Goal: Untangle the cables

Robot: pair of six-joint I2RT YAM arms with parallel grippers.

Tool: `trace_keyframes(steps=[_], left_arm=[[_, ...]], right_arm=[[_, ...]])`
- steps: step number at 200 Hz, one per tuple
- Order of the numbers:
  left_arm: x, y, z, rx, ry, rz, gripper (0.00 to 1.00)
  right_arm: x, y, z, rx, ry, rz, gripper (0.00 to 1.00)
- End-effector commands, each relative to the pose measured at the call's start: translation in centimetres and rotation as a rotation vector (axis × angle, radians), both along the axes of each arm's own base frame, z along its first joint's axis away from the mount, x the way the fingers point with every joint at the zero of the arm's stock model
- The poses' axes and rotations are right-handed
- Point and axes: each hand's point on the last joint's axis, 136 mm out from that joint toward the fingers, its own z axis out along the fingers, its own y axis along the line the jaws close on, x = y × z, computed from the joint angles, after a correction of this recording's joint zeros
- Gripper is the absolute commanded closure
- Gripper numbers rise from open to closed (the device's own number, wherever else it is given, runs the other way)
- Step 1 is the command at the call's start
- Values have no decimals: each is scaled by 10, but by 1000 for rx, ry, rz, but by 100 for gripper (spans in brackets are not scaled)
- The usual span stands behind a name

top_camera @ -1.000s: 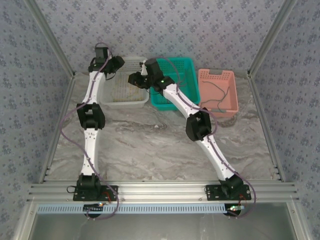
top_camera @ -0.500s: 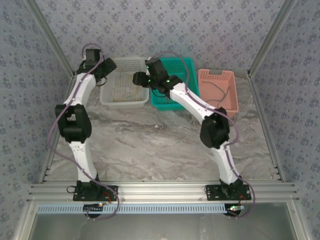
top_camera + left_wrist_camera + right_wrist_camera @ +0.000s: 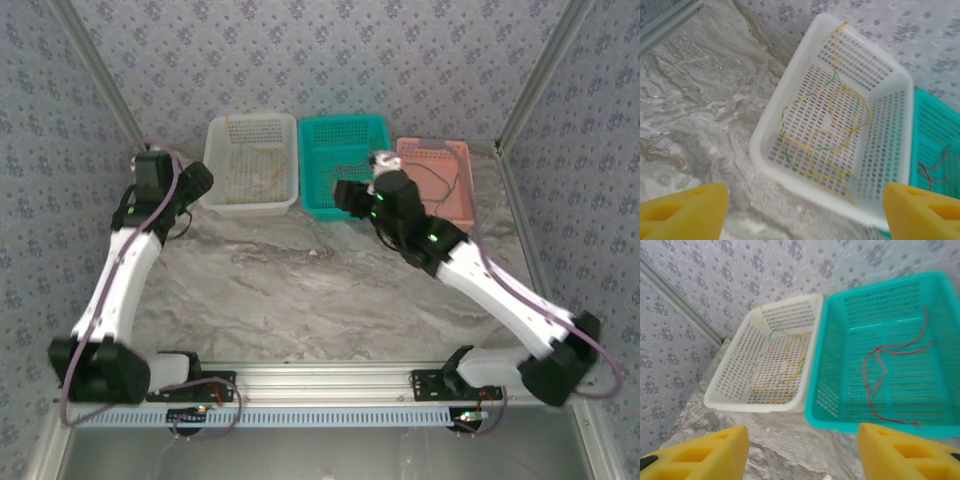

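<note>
The cables lie apart in three baskets. Yellow and green cables (image 3: 262, 175) (image 3: 850, 90) (image 3: 783, 376) are spread over the floor of the white basket (image 3: 250, 205). A red-orange cable (image 3: 866, 368) lies looped in the teal basket (image 3: 345, 122). A black cable (image 3: 437, 185) lies in the pink basket (image 3: 432, 148). My left gripper (image 3: 190, 185) (image 3: 805, 215) is open over the table, just left of and in front of the white basket. My right gripper (image 3: 348, 195) (image 3: 802, 452) is open above the teal basket's front rim. Neither holds anything.
The three baskets stand side by side along the back wall. Metal frame posts run up both sides of the marbled table (image 3: 300, 280). A thick purple-grey cable loops along each arm.
Both arms have drawn back from the baskets toward the near side, the left one swinging left. Both grippers have opened wider.
</note>
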Motion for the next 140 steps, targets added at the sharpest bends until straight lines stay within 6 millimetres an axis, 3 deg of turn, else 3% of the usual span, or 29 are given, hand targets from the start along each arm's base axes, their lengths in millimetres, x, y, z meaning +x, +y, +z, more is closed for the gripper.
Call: trace_keyframes(steps=[1,33,38,42,58,66,85,108,129,140], left_arm=[[-53,-10,-2,38,31,-117,19],[-130,-45,14,-37,-8,-353,16],[-141,-49,17,-55,-15,-377,16],[-148,-52,20,-73,-22,-394,16],[-172,-66,32,-134,-63,-470,13],[-181,-69,34,-147,-69,-485,1],[-192,-68,35,-144,-69,-491,1],[-191,-57,30,-113,-84,-429,1],[-180,-13,5,-84,-22,-130,1],[-175,6,-13,-57,15,-10,1]], right_arm=[[-40,-32,-6,-95,-37,54,36],[-107,-49,-11,-92,-49,266,27],[-114,-55,-11,-88,-51,266,9],[-118,-59,-14,-90,-41,260,2],[-129,-76,-21,-85,-18,219,1],[-130,-89,-27,-93,3,163,1],[-125,-122,-39,-129,35,-8,1],[-123,-169,-56,-197,70,-254,1],[-123,-213,-70,-248,87,-516,1],[-129,-245,-81,-270,94,-726,1]])
